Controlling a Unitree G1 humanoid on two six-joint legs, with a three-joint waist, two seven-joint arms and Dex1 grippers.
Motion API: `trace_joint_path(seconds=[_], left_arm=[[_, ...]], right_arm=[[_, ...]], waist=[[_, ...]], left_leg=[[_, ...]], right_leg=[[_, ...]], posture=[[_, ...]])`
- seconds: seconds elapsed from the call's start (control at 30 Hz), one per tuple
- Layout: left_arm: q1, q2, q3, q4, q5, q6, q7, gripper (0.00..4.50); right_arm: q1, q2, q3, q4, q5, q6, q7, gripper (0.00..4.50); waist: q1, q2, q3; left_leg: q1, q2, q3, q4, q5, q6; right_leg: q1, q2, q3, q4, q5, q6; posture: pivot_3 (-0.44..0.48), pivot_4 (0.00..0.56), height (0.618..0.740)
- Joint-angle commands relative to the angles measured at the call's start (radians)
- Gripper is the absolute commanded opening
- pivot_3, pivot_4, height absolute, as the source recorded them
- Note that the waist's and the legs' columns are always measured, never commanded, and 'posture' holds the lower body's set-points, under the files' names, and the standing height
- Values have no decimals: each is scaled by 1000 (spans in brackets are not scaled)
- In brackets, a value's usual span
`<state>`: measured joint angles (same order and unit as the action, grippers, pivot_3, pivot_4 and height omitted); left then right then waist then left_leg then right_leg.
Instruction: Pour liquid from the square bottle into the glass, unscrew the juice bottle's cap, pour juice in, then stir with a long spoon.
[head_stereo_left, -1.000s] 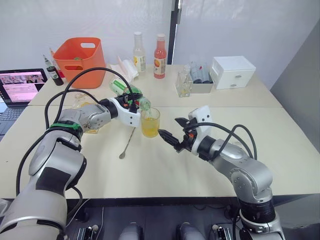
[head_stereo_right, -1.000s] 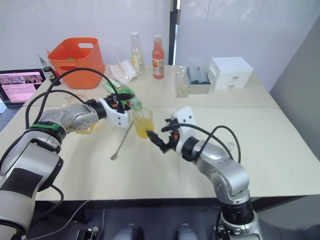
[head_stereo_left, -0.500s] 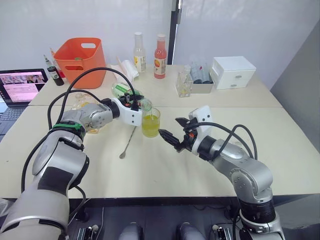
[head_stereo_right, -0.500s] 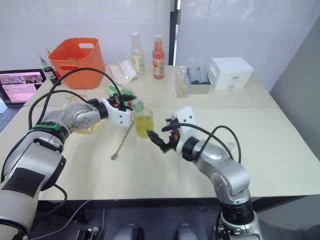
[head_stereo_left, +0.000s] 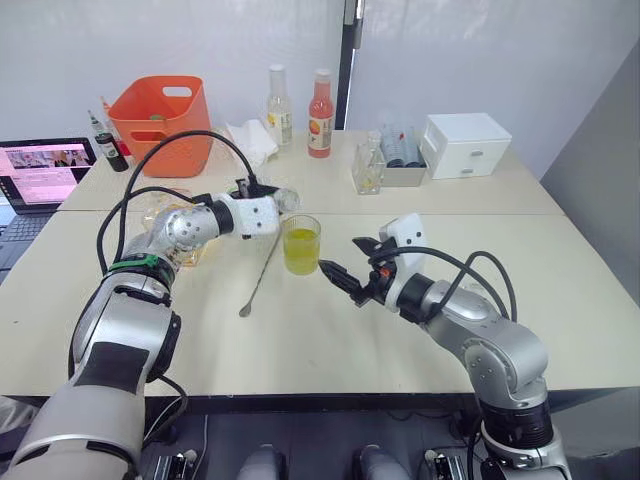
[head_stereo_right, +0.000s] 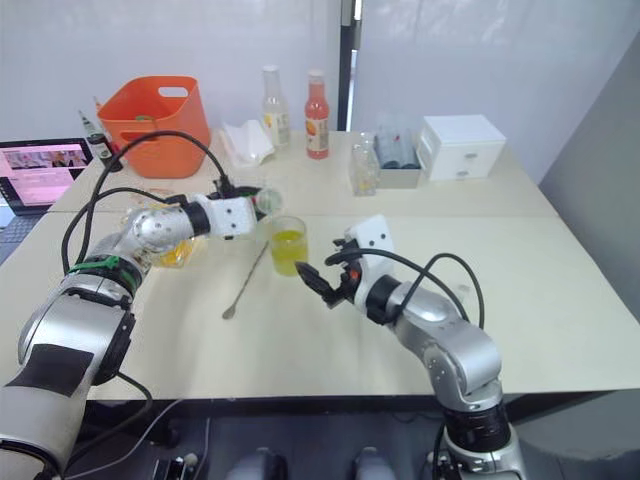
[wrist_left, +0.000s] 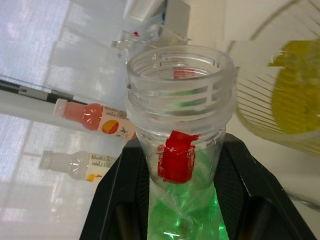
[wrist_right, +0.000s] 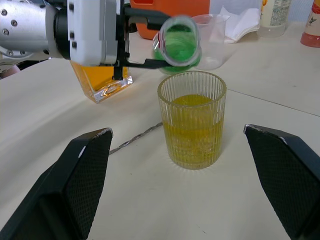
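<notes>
pale tabletop holds the glass (head_stereo_left: 301, 244) already yellow-green; left gripper (head_stereo_left: 262, 208) pinches the uncapped juice bottle (wrist_right: 180, 44) at its ten o'clock, right gripper (head_stereo_left: 341, 274) spread, long spoon (head_stereo_left: 262, 272) untouched.

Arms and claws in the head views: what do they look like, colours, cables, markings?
Both arms are glossy silver-grey with black joints and loose black cables. The left arm has a green band. Each wrist carries a white housing. The left claw and right claw each have two black fingers, textured on the inner pads.
</notes>
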<state>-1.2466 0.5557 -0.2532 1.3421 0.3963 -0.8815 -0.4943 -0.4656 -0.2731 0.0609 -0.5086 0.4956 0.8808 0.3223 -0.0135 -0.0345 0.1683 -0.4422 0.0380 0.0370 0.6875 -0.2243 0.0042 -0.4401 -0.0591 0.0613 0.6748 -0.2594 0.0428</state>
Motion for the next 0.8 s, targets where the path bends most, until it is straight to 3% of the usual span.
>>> trace_joint_path(seconds=[0.03, 0.23, 0.4, 0.63, 0.8], left_arm=[[-38, 8, 125, -54, -163, 54, -142, 1382], [-54, 31, 290, -124, -391, 250, -462, 1382], [34, 74, 372, -336, -564, 495, -687, 1382], [304, 195, 487, -888, -828, 1041, -722, 1382], [523, 287, 632, -1128, -962, 1293, -638, 1382]], right_arm=[[-14, -10, -24, -32, 17, -6, 8, 4462], [-22, -32, -25, -32, 29, 2, 33, 4462], [-35, -66, -33, -15, 39, -5, 73, 4462], [-74, -144, -49, 68, 33, -40, 156, 4462], [-113, -182, -51, 130, 24, -68, 208, 4462]], waist=[[-1, 0, 0], [-2, 0, 0], [-6, 0, 0], [-19, 0, 0], [-28, 0, 0]], left_leg=[[0, 0, 0, 0, 0, 0], [-1, 0, -1, 3, 0, 0], [-3, 0, -3, 7, 0, 1], [-2, 1, -6, 8, 0, 1], [-2, 2, -9, 8, 0, 1]], right_leg=[[0, 0, 0, 0, 0, 0], [0, 0, -1, 2, 0, 0], [0, 0, -2, 4, 0, 0], [1, 1, -2, 6, 0, 0], [1, 1, -3, 6, 0, 0]], posture=[[0, 150, 715], [0, 150, 715], [0, 150, 715], [0, 150, 715], [0, 150, 715]])
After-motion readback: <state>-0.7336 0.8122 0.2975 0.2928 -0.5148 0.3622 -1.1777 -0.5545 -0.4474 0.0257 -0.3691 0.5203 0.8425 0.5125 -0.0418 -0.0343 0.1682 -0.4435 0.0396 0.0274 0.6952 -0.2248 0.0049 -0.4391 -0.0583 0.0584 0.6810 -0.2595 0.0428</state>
